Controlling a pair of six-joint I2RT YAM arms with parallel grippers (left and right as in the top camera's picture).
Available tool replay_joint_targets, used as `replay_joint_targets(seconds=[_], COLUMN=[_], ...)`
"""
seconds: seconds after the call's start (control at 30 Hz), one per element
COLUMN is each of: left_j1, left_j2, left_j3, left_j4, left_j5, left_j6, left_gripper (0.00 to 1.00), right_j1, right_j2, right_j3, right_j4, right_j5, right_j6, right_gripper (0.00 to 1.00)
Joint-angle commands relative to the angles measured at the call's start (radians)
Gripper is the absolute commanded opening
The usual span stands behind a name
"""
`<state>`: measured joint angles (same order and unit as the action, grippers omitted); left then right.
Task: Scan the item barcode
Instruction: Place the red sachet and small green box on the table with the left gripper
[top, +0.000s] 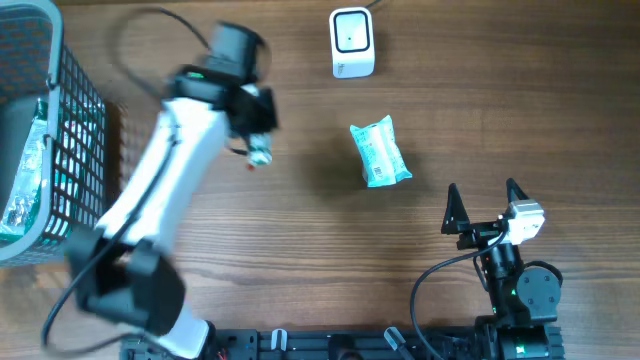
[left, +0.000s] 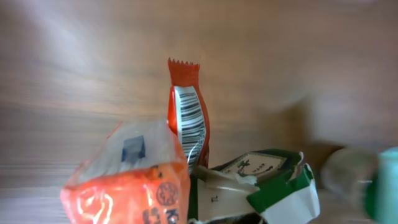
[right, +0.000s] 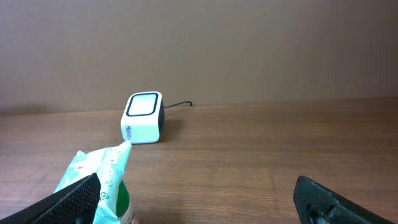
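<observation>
Overhead view: on a wooden table (top: 300, 260), the left arm is motion-blurred. The left gripper (top: 256, 135) has its jaws drawn partly in around a small orange packet (top: 261, 155), near the table's middle. A white barcode scanner (top: 352, 42) sits at the far edge, well apart from it. A teal packet (top: 380, 152) lies between the two arms. A dark wire basket (top: 70, 110) holding packets stands at the left. The right gripper (top: 483, 190) is held still above the table at the right.

Left wrist view: the orange packet (left: 186, 118) stands upright and sharp against blurred wood, its barcode facing the camera. A green-and-white wrapper (left: 267, 183) is bunched beside it. The fingers are hidden.

Right wrist view: the right gripper (right: 196, 183) has its jaws spread wide, holding nothing. The teal packet (right: 99, 171) lies by its left finger, and the barcode scanner (right: 143, 117) is beyond.
</observation>
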<state>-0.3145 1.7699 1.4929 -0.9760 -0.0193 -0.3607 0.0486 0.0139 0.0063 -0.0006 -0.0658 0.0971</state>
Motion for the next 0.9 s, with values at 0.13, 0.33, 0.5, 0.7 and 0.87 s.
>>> replay_joint_targets(seconds=[0.13,0.33,0.5,0.7,0.87], left_j1=[-0.124,-0.137,-0.137,-0.137,-0.137], left_j2=[0.174,0.175,0.123,0.014,-0.056], left_j3=[-0.148,-0.147,-0.145,-0.145,-0.145], left_j4=[0.203,0.203,0.203,0.167,0.160], left_j5=[-0.027,-0.027,-0.035,-0.039,-0.039], left_j6=[-0.097,-0.092,-0.088,0.147,0.205], left_gripper=[0.44,0.93,1.00,0.04,1.00], right_j1=[-0.007,-0.007,-0.007,-0.007,-0.007], right_j2=[0.000,0.000,0.000,0.000,0.000], right_j3=[-0.001,-0.001,-0.001,-0.001,-0.001], right_j4=[0.003,0.002,0.003,0.002,0.002], right_j5=[0.016,0.016,0.016,0.016,0.016], right_j6=[0.008,0.008,0.008,0.008,0.008], right_gripper=[1.00,1.00,1.00,1.00,1.00])
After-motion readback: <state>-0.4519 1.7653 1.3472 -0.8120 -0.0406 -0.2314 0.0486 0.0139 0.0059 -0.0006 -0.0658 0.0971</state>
